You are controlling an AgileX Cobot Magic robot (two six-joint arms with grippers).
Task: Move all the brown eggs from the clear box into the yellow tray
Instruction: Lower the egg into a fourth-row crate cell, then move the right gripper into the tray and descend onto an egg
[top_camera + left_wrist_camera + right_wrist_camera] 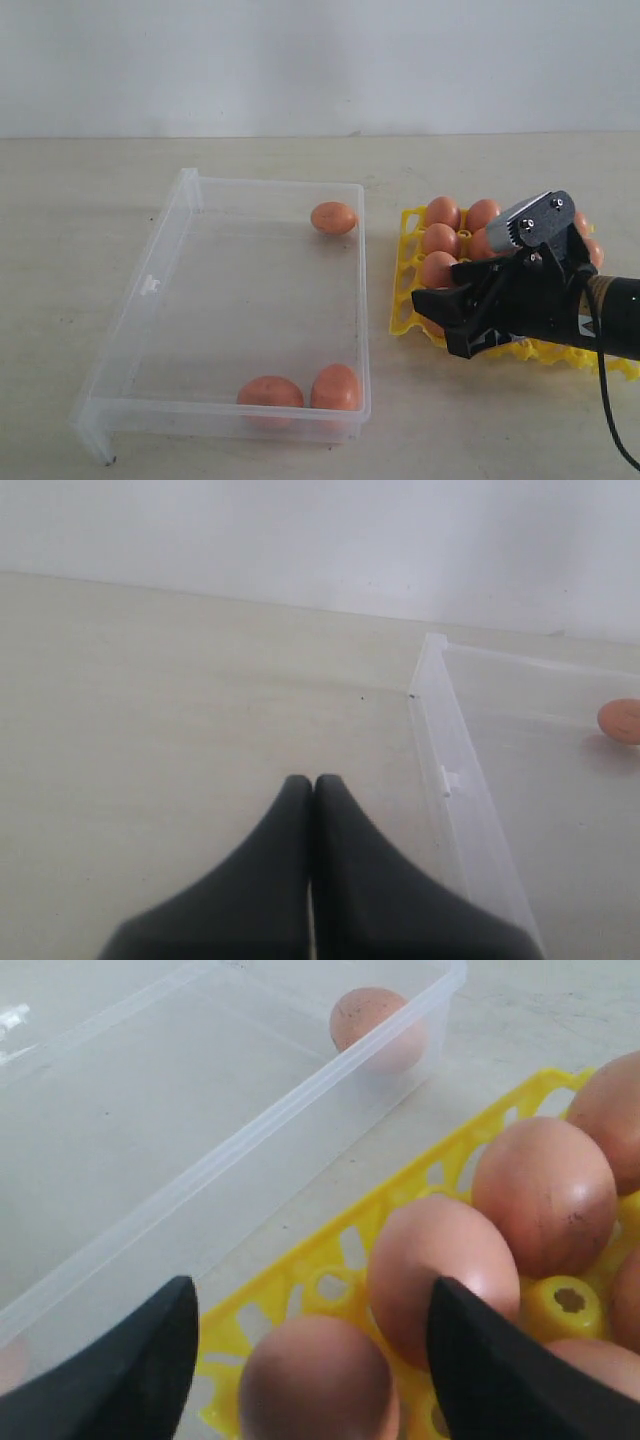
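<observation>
Three brown eggs lie in the clear box [150, 285]: one in the far right corner [333, 217] and two by the near wall [270, 392] [335, 386]. To the right of the box, the yellow tray [405, 235] holds several eggs [443, 211]. My right gripper [445, 322] hangs open over the tray's near left corner. In the right wrist view its fingers [312, 1295] stand apart on either side of an egg [320, 1380] that sits in a tray cup [300, 1270]. My left gripper [312, 780] is shut and empty, over bare table beside the box wall [450, 750].
The box and tray stand side by side on a pale table with a narrow gap between them. A white wall runs behind. The right arm's black body and cable [600, 400] cover the tray's near right part.
</observation>
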